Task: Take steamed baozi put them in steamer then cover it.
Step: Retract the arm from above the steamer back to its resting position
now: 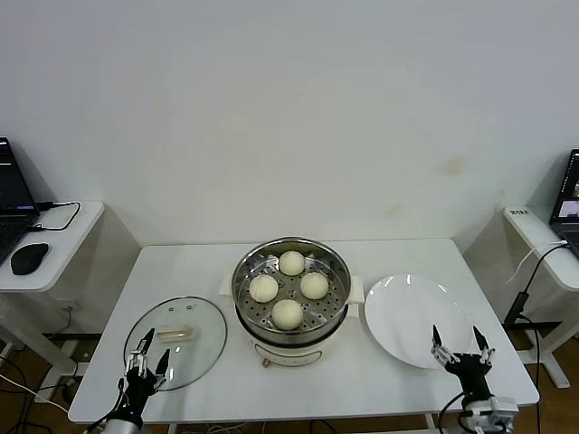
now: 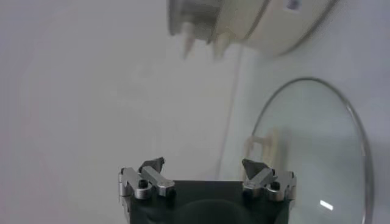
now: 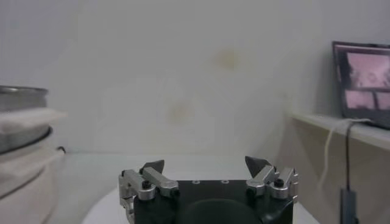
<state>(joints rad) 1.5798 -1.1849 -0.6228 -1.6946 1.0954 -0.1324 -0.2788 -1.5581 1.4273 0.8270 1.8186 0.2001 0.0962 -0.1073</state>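
A white table (image 1: 181, 271) fills the lower middle of the head view, standing against a plain pale wall. At the table's centre sits the steamer (image 1: 291, 312), a shiny steel basket with a perforated floor on a cream-white pot. All four buns (image 1: 291, 263) lie inside the basket, one toward the back, one on the left, one on the right and one at the front; they sit close together, and it is hard to tell whether they touch. The basket is uncovered.

The glass lid (image 1: 176, 342) lies flat on the table in the lower left of the frame, just beside the steamer, with its cream handle facing up. The white plate (image 1: 412, 316) lies on the table at the lower right, just beside the steamer on the other side, and it is bare.

The left gripper (image 1: 148, 363) hangs at the bottom left of the head view, over the near edge of the lid, with its jaws spread wide and nothing between them. In the left wrist view the same gripper (image 2: 203, 166) shows both fingertips well apart, with the lid (image 2: 317, 152) and the base of the pot (image 2: 244, 24) ahead of it.

The right gripper (image 1: 461, 351) hangs at the bottom right, over the near edge of the plate, also spread wide and holding nothing. The right wrist view shows this gripper (image 3: 205, 163) with its fingers parted, the steamer (image 3: 21, 122) at the left edge of the frame and a laptop (image 3: 362, 82) on a side desk at the upper right.
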